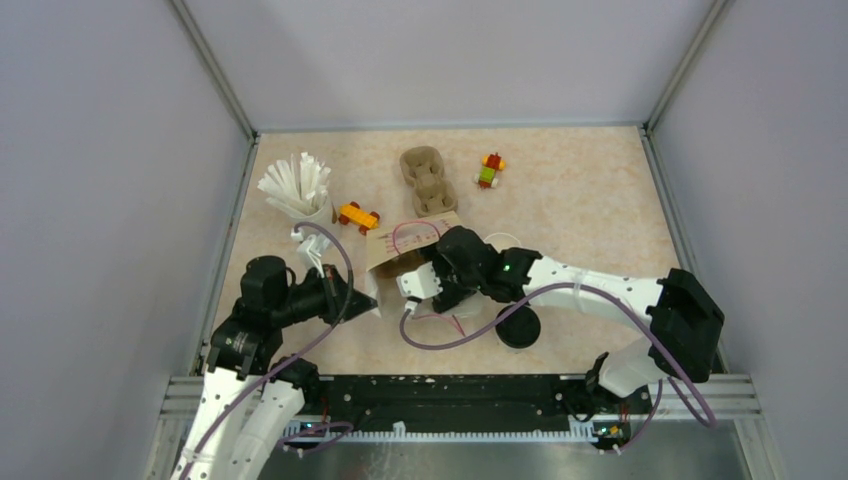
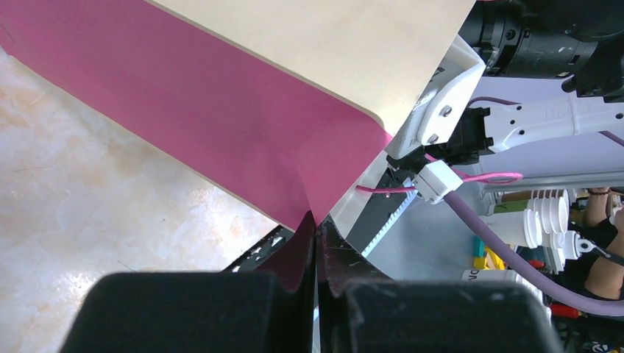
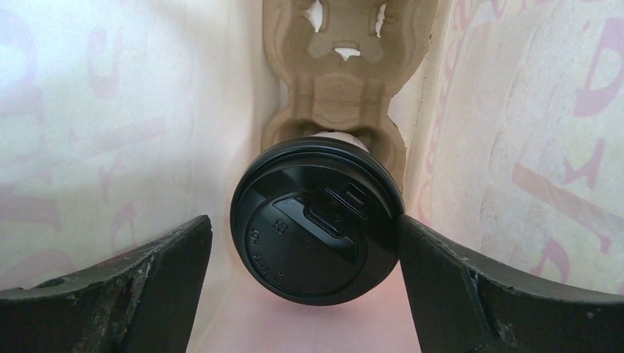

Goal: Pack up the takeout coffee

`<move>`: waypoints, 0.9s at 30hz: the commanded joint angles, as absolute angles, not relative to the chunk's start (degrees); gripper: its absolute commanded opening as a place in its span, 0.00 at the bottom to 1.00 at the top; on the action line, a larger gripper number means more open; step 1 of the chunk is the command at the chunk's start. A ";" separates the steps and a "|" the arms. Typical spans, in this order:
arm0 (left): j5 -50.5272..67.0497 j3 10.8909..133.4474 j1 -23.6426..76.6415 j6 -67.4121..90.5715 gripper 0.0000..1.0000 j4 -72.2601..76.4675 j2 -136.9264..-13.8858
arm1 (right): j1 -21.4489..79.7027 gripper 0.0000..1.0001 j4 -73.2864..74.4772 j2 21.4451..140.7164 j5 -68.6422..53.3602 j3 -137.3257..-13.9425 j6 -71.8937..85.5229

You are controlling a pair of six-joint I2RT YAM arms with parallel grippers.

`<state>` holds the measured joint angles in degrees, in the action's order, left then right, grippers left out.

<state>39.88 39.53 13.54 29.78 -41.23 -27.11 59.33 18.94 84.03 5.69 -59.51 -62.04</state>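
Releasing cup (image 3: 316, 228) at tray (image 3: 346, 95) inside bag (image 3: 88, 147) | right fingers (image 3: 169, 279) spread wide, gripping nothing, one touching lid rim | left fingers (image 2: 221, 309) pinched shut on bag edge | advice: back out straight, avoid tipping cup

**Your table: six things on it**

Your table (image 1: 590, 220) has a beige marbled top. Toward the far side you have a beige cup (image 1: 305, 200) full of white sticks, a brown pulp tray (image 1: 428, 180) and a small red, green and yellow toy (image 1: 490, 170). An orange and yellow toy car (image 1: 358, 216) lies just beside the cup. Nearer you, a paper bag (image 1: 385, 258) stands upright, with a black round lid (image 1: 517, 328) to its right.
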 commanded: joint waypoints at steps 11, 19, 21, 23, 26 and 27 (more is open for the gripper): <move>39.49 41.93 13.54 29.06 0.00 -41.13 -27.21 | 58.19 0.99 20.04 82.13 5.85 -62.88 -59.19; 39.40 42.02 13.54 29.45 0.00 -40.17 -27.95 | 58.22 0.93 23.27 81.19 5.51 -63.81 -58.65; 39.31 41.81 13.54 29.97 0.00 -39.71 -27.71 | 58.19 0.91 23.31 80.60 5.55 -63.71 -58.58; 39.37 41.49 13.54 30.67 0.00 -39.22 -27.49 | 58.19 0.91 23.74 80.11 5.54 -63.55 -58.62; 39.51 40.79 13.54 31.35 0.00 -37.91 -27.41 | 58.19 0.90 24.52 79.54 5.71 -63.31 -58.53; 39.52 40.73 13.54 31.52 0.00 -37.70 -27.68 | 58.18 0.90 24.46 79.17 5.78 -63.04 -58.54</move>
